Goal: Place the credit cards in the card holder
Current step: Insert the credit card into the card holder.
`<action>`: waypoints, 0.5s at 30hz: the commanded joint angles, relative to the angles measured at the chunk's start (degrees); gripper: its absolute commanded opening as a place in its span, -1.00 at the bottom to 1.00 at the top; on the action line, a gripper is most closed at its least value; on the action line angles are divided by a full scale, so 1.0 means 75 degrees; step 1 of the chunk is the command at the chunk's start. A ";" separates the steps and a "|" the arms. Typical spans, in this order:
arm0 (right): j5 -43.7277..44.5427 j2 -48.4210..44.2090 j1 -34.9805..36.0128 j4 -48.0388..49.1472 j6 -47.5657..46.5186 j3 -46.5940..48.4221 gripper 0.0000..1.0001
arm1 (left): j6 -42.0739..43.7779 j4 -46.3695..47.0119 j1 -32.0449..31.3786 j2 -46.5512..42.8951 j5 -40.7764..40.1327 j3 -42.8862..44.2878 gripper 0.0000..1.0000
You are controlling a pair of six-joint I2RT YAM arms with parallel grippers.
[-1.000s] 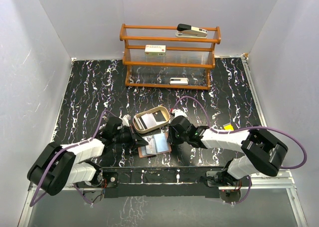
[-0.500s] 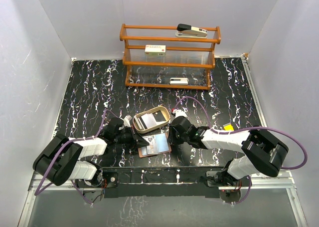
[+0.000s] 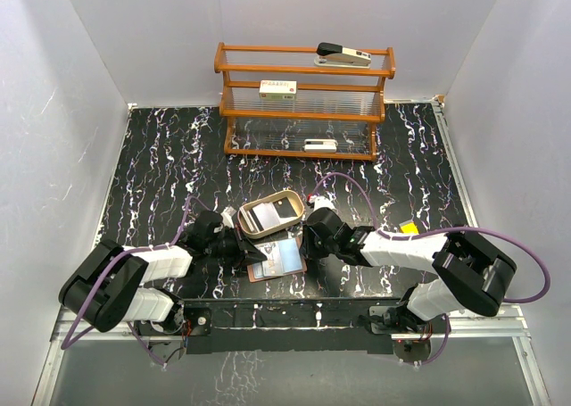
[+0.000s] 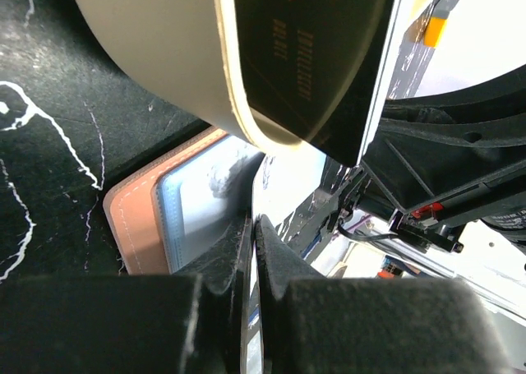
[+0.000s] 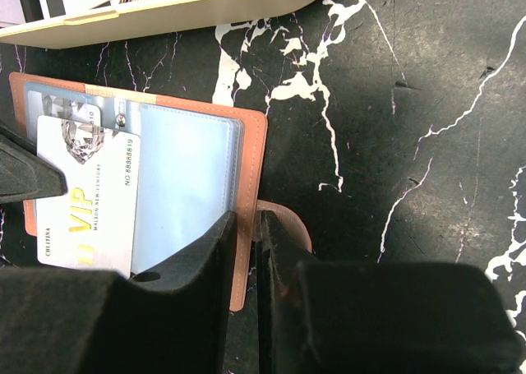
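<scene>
Card holder point(image 5: 197, 168), open beside the tan tray point(image 5: 164, 12): I had the right gripper point(image 5: 246, 259) clamped on its edge, the left gripper point(image 4: 253, 251) pinched on the silvery VIP card point(image 5: 90, 193).

Open wallet point(image 3: 278, 261) on the counter point(image 3: 161, 174), tray point(image 5: 164, 16) just behind.
One card point(image 5: 90, 197) lies on the wallet's open page; more cards point(image 3: 268, 214) sit in the tray; a rack point(image 3: 303, 103) stands far back.

A black, white-veined worktop point(image 3: 161, 156) was enclosed by plain white walls point(image 3: 134, 31); a wooden rack point(image 3: 303, 103) was set at upper centre.
</scene>
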 commanded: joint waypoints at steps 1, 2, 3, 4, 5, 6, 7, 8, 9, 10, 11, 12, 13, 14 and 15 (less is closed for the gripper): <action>0.0105 -0.0139 0.0035 -0.0329 0.0022 -0.0062 -0.71 | -0.0256 -0.0431 -0.0054 -0.0062 -0.0409 -0.0005 -1.00; 0.0124 -0.0144 0.0035 -0.0329 0.0027 -0.0060 -0.71 | -0.0275 -0.0520 -0.0067 -0.0054 -0.0449 0.0002 -1.00; 0.0127 -0.0136 0.0035 -0.0320 0.0025 -0.0060 -0.71 | -0.0270 -0.0587 -0.0077 -0.0034 -0.0472 0.0009 -1.00; 0.0132 -0.0125 0.0035 -0.0302 0.0017 -0.0060 -0.71 | -0.0275 -0.0637 -0.0088 -0.0014 -0.0489 0.0008 -1.00; 0.0136 -0.0124 0.0035 -0.0280 0.0016 -0.0072 -0.71 | -0.0297 -0.0634 -0.0091 0.0003 -0.0511 0.0004 -1.00; 0.0155 -0.0113 0.0035 -0.0253 0.0016 -0.0081 -0.71 | -0.0332 -0.0612 -0.0106 -0.0001 -0.0515 -0.0022 -1.00; 0.0140 -0.0103 0.0031 -0.0232 0.0025 -0.0094 -0.71 | -0.0389 -0.0634 -0.0127 -0.0020 -0.0557 -0.0045 -1.00; 0.0140 -0.0100 0.0034 -0.0216 0.0028 -0.0095 -0.71 | -0.0421 -0.0704 -0.0143 -0.0067 -0.0603 -0.0050 -1.00; 0.0130 -0.0091 0.0032 -0.0207 0.0028 -0.0097 -0.71 | -0.0420 -0.0788 -0.0167 -0.0117 -0.0656 -0.0045 -1.00; 0.0133 -0.0089 0.0035 -0.0201 0.0038 -0.0095 -0.71 | -0.0409 -0.0902 -0.0181 -0.0186 -0.0708 -0.0022 -1.00; 0.0126 -0.0099 0.0035 -0.0190 0.0040 -0.0095 -0.71 | -0.0381 -0.1022 -0.0189 -0.0230 -0.0768 0.0010 -1.00; 0.0115 -0.0101 0.0035 -0.0178 0.0040 -0.0104 -0.71 | -0.0377 -0.1183 -0.0190 -0.0301 -0.0838 0.0043 -1.00; 0.0110 -0.0110 0.0035 -0.0167 0.0040 -0.0107 -0.71 | -0.0381 -0.1284 -0.0198 -0.0351 -0.0898 0.0053 -1.00; 0.0107 -0.0112 0.0035 -0.0165 0.0040 -0.0107 -0.71 | -0.0392 -0.1302 -0.0212 -0.0394 -0.0931 0.0055 -1.00; 0.0102 -0.0112 0.0035 -0.0165 0.0034 -0.0107 -0.71 | -0.0417 -0.1333 -0.0220 -0.0421 -0.0965 0.0055 -1.00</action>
